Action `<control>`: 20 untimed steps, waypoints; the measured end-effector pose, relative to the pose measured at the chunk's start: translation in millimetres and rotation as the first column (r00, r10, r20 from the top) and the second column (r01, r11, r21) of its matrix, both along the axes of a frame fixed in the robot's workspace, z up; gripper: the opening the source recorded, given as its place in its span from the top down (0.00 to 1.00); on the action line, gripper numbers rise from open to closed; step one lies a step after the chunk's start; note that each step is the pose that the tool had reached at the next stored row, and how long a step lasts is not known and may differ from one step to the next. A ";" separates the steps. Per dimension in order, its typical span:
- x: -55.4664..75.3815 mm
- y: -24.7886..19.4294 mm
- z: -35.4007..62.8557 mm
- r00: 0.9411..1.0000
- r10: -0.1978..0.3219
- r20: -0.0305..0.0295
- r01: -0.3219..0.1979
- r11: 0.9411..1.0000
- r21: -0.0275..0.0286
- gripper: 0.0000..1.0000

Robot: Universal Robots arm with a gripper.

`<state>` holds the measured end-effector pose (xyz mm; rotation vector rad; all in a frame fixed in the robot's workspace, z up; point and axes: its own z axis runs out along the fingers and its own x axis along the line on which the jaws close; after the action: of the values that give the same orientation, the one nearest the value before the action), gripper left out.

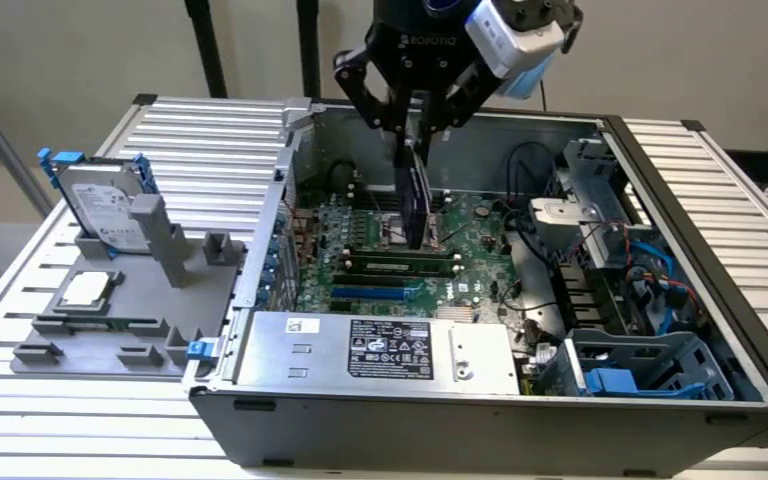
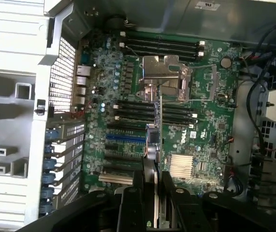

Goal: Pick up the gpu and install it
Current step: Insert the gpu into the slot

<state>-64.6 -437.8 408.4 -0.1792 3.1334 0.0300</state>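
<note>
My gripper (image 1: 415, 125) hangs over the open computer case (image 1: 704, 250) and is shut on the gpu (image 1: 415, 205), a thin dark card held upright on edge. The card's lower end hovers above the green motherboard (image 1: 471, 240), near the memory slots. In the wrist view the gpu (image 2: 153, 140) shows edge-on as a narrow strip between my two black fingers (image 2: 138, 186), over the motherboard (image 2: 205, 125) and beside the blue expansion slot (image 2: 123, 137). Whether the card touches the board I cannot tell.
A grey fixture (image 1: 131, 300) stands at the exterior view's left, holding a silver hard drive in a blue frame (image 1: 101, 205) and a small chip (image 1: 87, 288). The power supply (image 1: 384, 350) fills the case's near side. Cables and a blue bay (image 1: 631, 375) crowd the right.
</note>
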 end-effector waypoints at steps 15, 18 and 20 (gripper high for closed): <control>0.1 0.0 -3.3 0.963 0.270 0.004 -0.270 0.963 -0.001 1.00; 0.0 0.0 -4.4 0.947 0.321 0.007 -0.321 0.947 -0.002 1.00; 0.0 0.0 -5.3 0.935 0.356 0.010 -0.356 0.935 -0.002 1.00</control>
<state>-64.5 -437.8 403.1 -0.7414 3.0433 0.0282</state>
